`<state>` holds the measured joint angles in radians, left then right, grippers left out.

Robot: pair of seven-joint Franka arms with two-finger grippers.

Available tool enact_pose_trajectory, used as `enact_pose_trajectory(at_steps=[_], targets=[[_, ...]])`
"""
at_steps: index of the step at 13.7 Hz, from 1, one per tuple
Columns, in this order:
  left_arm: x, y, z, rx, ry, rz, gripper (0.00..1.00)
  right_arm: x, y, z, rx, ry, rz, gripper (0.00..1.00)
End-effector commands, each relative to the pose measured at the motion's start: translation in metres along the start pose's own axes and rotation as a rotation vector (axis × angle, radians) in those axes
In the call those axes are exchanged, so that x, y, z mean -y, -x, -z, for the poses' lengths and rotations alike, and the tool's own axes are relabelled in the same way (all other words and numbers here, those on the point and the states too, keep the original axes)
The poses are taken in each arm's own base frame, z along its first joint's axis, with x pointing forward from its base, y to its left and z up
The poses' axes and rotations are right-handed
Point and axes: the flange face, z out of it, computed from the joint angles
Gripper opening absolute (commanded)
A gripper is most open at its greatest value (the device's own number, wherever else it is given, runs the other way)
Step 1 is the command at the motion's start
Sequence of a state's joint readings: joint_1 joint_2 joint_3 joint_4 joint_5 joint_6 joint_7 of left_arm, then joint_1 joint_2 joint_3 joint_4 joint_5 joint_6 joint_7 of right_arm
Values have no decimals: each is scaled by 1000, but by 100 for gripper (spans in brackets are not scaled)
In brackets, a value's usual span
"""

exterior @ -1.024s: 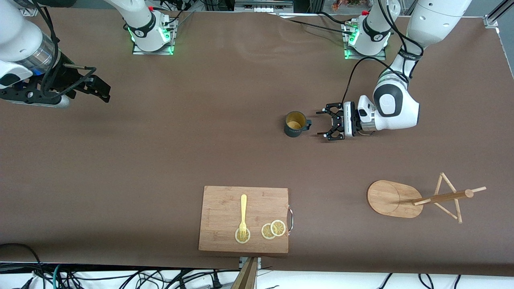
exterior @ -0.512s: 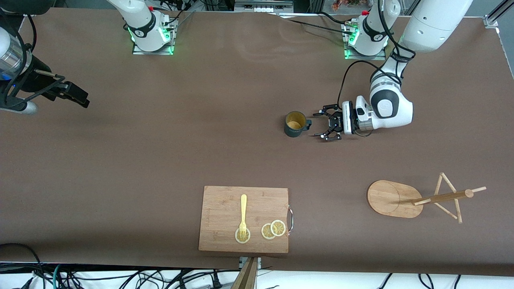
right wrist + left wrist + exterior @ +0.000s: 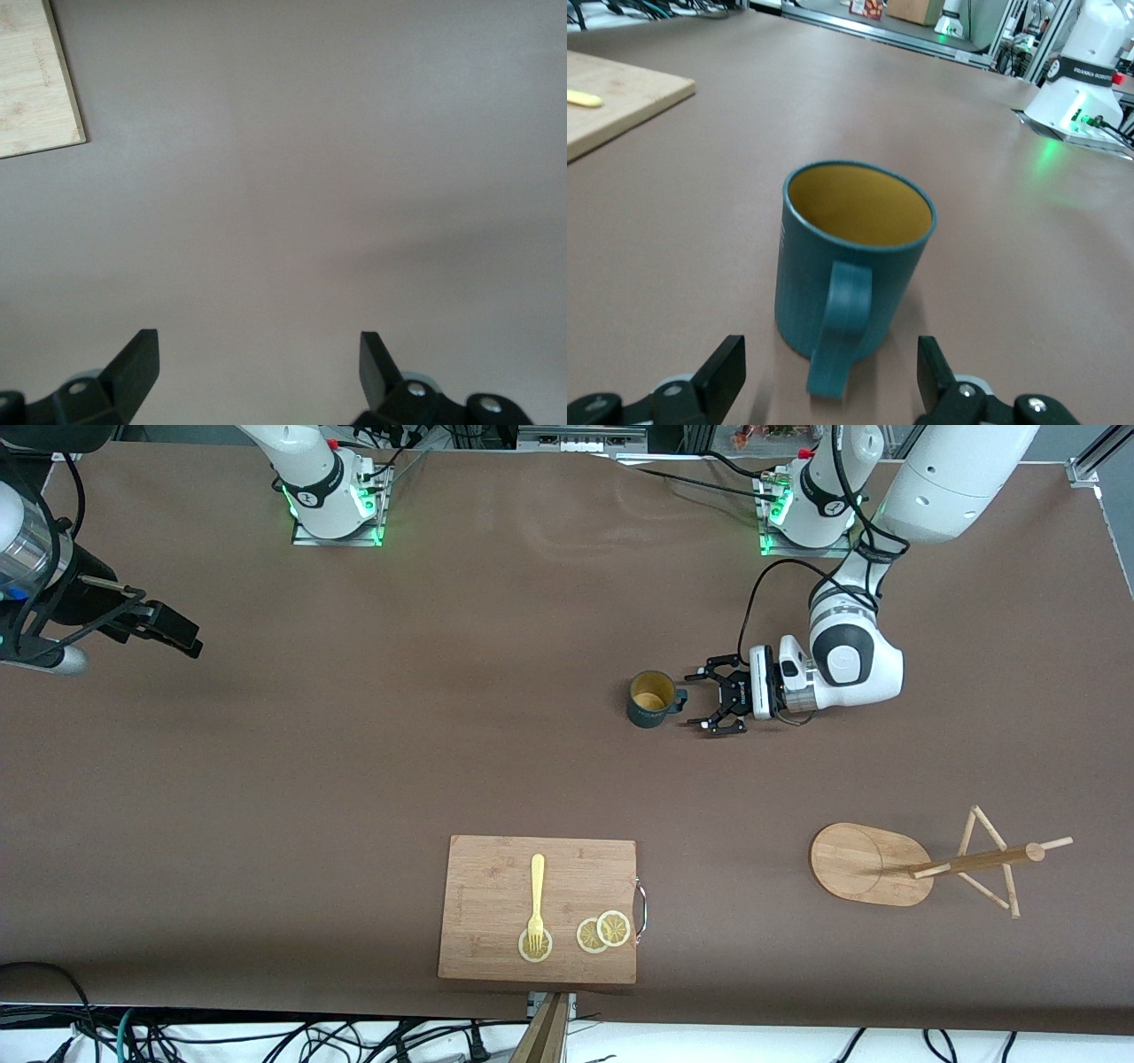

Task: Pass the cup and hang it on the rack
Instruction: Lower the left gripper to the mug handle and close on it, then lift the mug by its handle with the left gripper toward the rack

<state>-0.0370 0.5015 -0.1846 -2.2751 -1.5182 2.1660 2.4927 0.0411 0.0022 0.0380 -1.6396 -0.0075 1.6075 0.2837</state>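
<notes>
Left gripper [image 3: 709,702] spread, level with cup [image 3: 648,700] handle [image 3: 837,328]; should centre handle before clamping. Right gripper [image 3: 257,372] spread, waits over bare table [image 3: 399,735].

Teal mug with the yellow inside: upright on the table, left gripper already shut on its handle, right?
Not shut. The left gripper is open, its fingers either side of the handle without touching it, as the left wrist view shows. The teal mug with the yellow inside is upright on the brown table.

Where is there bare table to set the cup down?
Bare table lies between the cup and the cutting board. Crowded: the open left gripper beside the cup's handle; the rack.
</notes>
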Motion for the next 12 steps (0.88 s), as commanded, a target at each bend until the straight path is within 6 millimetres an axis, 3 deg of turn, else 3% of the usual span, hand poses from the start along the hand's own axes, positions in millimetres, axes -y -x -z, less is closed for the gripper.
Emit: enact_pose_trajectory(at_steps=[1,2,3,5,7,12], targets=[[-4,6,-15,-40,-21,-42,84,-1,2,8,8,-17,-17,100],[-3,7,-16,-40,-21,-65,63,-1,2,8,9,-16,-17,100],[-3,7,-15,-41,-24,-92,36,-1,2,8,8,-17,-17,100],[-2,9,-13,-41,-29,-104,11,-5,0,7,4,-16,-24,100],[-2,9,-13,-46,-28,-103,0,-6,-1,7,3,-17,-26,100],[1,9,-9,-84,-42,-69,0,-5,-2,7,-1,-20,-26,100]])
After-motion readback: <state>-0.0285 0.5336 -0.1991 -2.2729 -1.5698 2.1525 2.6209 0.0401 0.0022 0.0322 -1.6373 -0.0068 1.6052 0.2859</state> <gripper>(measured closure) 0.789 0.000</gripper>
